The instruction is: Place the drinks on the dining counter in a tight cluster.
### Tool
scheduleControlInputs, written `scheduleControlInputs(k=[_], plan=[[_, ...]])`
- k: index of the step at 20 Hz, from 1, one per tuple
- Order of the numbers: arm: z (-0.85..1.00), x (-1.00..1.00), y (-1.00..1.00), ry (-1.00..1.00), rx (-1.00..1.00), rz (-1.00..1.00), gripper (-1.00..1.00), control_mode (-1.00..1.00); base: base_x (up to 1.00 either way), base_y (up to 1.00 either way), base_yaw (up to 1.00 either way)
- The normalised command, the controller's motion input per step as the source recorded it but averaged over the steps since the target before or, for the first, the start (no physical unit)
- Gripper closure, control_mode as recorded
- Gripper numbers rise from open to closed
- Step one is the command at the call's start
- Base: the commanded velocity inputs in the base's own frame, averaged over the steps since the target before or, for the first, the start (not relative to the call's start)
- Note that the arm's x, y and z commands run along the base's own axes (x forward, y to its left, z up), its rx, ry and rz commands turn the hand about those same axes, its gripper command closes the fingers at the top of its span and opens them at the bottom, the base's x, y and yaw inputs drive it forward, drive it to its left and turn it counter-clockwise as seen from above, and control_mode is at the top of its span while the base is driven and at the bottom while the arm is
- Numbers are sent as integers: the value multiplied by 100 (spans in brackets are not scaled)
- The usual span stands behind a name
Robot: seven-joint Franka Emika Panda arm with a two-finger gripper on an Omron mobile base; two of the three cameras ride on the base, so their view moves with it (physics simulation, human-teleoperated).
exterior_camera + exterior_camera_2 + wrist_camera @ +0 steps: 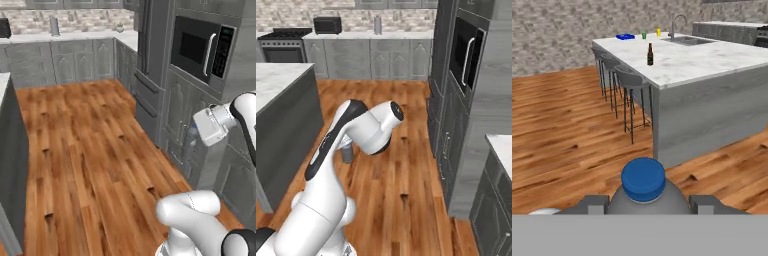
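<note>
In the hand view a small grey-blue bottle (643, 186) with a blue cap sits between my fingertips (592, 204), so my gripper (647, 205) is shut on it. The left base view shows the gripper (194, 134) beside the oven column, with the bottle (189, 146) hanging from it above the floor. The bottle (347, 153) peeks out below my arm in the right base view. Across the wood floor stands the dining counter (712, 60), and a slim dark beer bottle (650, 54) is upright near its corner. The dark red bottle is out of view.
Round stools (624, 80) line the island's near side; a sink with faucet (677, 26), a blue item (625, 36) and small cups (643, 35) sit at its far end. A tall grey cabinet with microwave (202, 50) rises close on my right. The island end (278, 82) is to my left.
</note>
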Motion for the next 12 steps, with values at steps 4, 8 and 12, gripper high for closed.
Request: scheduleControlInputs(k=[4,8,12], plan=[[0,0,0,0,0,0,100,100,8,100,0],[0,0,0,0,0,0,100,100,5,100,0],[0,0,0,0,0,0,100,100,7,100,0]])
